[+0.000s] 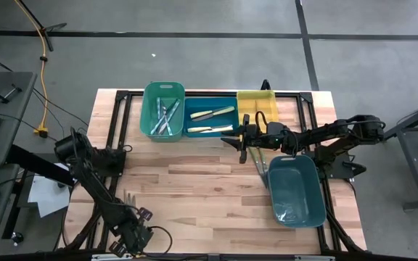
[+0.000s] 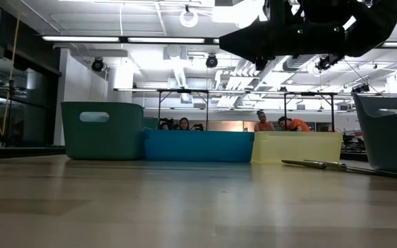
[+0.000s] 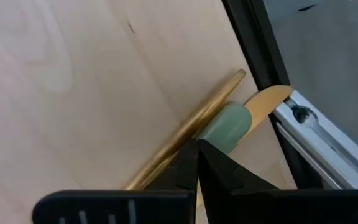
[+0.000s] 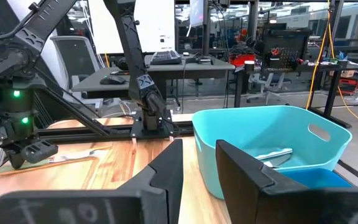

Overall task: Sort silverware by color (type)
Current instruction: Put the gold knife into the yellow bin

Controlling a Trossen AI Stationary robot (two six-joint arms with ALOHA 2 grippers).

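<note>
My left gripper (image 3: pixel 197 149) is shut, low over the table's near left corner (image 1: pixel 133 235). Its tips stand over a brass-coloured utensil (image 3: pixel 188 127) and a green-handled one (image 3: pixel 225 124) that lie flat by the table's edge. A fork (image 4: pixel 73 158) lies on the wood near it. My right gripper (image 4: pixel 197 168) is open and empty, held high above the table's middle (image 1: pixel 242 141), in front of the blue bin. Two utensils (image 1: pixel 260 163) lie flat beside the grey-blue bin; they also show in the low view (image 2: pixel 322 164). More utensils lie in the green bin (image 1: pixel 164 116) and the blue bin (image 1: pixel 210 120). My left gripper points its shut fingertips (image 3: pixel 194 155) down at the brass-coloured handle (image 3: pixel 179 140) beside the green handle. The fingers hide the place where they meet it, so I cannot tell whether they touch it. Both utensils lie flat on the table.
A green bin (image 1: pixel 151 94), a blue bin (image 1: pixel 194 133) and a yellow bin (image 1: pixel 256 96) stand in a row at the far edge. A larger grey-blue bin (image 1: pixel 300 217) stands at the right. A black frame rail (image 3: pixel 260 50) runs along the table's edge. People sit in the room behind (image 2: pixel 260 122).
</note>
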